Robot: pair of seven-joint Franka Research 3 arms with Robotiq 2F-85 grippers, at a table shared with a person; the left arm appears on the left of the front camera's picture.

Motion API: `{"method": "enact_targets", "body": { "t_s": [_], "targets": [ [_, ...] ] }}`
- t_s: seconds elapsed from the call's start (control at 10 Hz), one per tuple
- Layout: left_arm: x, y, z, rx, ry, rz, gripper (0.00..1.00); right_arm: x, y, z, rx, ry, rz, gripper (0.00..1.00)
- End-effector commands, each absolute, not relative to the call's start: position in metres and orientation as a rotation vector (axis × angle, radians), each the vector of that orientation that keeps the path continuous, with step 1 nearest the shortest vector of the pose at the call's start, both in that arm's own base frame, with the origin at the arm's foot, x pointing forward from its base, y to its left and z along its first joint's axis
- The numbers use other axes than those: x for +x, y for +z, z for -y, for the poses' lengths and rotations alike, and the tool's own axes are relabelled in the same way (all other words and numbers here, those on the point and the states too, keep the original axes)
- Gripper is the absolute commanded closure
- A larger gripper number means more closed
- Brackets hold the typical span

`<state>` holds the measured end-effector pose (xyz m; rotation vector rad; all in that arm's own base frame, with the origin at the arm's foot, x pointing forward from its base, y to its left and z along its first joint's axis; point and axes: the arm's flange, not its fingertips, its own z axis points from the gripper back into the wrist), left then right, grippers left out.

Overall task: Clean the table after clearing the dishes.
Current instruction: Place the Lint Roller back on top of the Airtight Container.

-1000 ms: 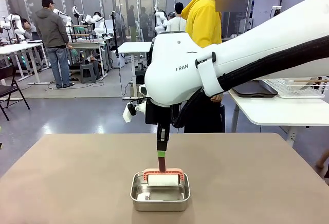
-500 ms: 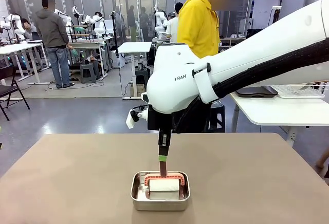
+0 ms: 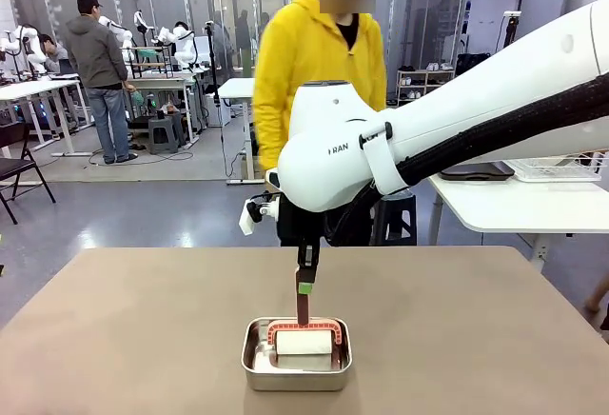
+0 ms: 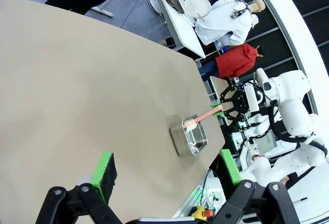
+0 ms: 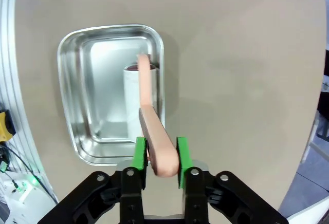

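- On the table [image 3: 143, 329], near the robot's edge and about midway across, sits a small steel pan [image 3: 296, 366]; the rest of the brown top shows bare in the front view.
- Inside the pan lies a cleaning tool: a white pad [image 3: 303, 343] with a pink frame, its pink handle [image 5: 156, 142] rising up out of the pan.
- Right gripper [image 5: 161, 158] hangs above the pan, pointing down, the right arm [image 3: 457, 120] reaching in from the right side.
- Right wrist view: the two green pads [image 5: 139, 154] stand narrow, one on each side of the handle's upper end. The near pad looks to touch the handle; whether the other presses it or stands just off it I cannot tell. So: fingers close about the handle, firmness of grip unsettled.
- Pad end of the tool rests on the pan's floor, against the wall nearest the handle side, as seen from the right wrist.
- Left gripper [image 4: 164, 170] is held high over the table, fingers spread wide with nothing between them; green pads [image 4: 105, 168] well apart.
- Left wrist view also shows the pan [image 4: 189, 138] far off near the table's edge, with the pink handle slanting up to the right gripper [image 4: 234, 103].
- Person in a yellow hooded top [image 3: 309, 63] stands at the far side of the table, behind the right arm.
- Plates or trays: none to locate on the table top.
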<state>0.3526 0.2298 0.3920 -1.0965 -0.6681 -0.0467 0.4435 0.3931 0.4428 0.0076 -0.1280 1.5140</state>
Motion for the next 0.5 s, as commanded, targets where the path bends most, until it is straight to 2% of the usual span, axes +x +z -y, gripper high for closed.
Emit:
{"method": "enact_targets", "body": {
  "t_s": [0.0,0.4],
  "targets": [
    [0.351,0.393,-0.23,-1.09,-0.04,0.68,0.0,0.441,0.444,-0.392,-0.038,1.523,0.167,0.47],
    [0.351,0.393,-0.23,-1.09,-0.04,0.68,0.0,0.437,0.471,-0.387,-0.092,1.53,0.21,0.16]
  ]
}}
